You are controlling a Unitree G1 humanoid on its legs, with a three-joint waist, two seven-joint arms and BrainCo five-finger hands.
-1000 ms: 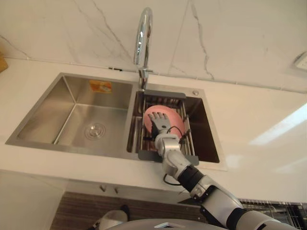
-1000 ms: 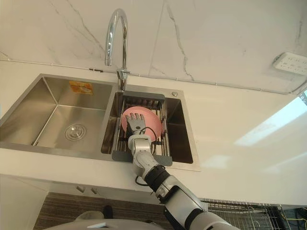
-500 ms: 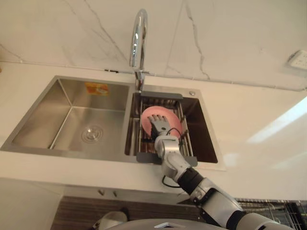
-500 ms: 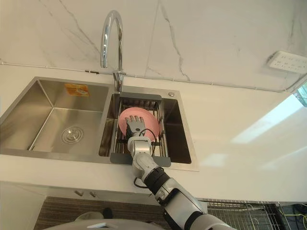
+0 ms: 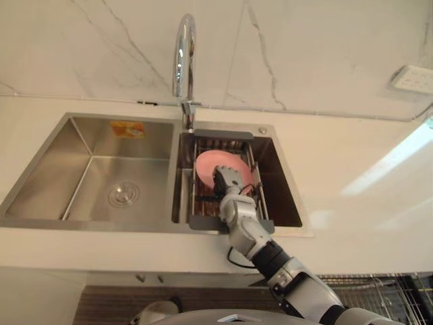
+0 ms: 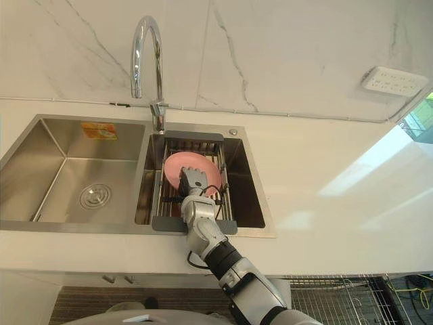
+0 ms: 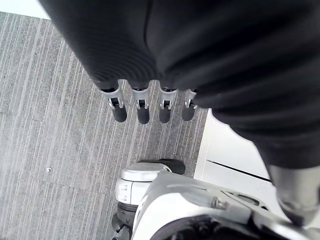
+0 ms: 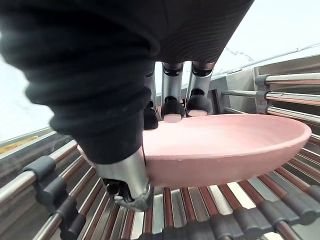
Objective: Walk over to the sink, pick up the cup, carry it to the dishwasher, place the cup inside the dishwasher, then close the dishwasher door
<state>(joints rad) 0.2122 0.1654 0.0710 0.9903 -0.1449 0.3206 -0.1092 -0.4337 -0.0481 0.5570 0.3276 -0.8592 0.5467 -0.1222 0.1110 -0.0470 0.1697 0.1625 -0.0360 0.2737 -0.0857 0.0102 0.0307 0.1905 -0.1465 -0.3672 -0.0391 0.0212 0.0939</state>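
Note:
A shallow pink dish [image 5: 208, 162] lies on the roll-up drying rack [image 5: 203, 223] across the sink's right basin; no cup is in sight. My right hand [image 5: 227, 180] reaches into it from the front edge. In the right wrist view its fingers [image 8: 172, 107] curl down onto the inside of the pink dish [image 8: 225, 145], and the thumb [image 8: 127, 180] sits under the rim, so the rim is pinched. My left hand [image 7: 140, 107] hangs by my side over the grey floor with its fingers straight.
A tall chrome faucet [image 5: 181, 47] rises behind the rack. The left basin [image 5: 101, 176] holds only its drain. White counter runs right of the sink, with a wall socket [image 5: 411, 78] above. A wire rack [image 6: 325, 291] shows below the counter at lower right.
My right hand's fingers have curled from straight down onto the pink dish, pinching its rim. The head camera has shifted, so the sink sits further left.

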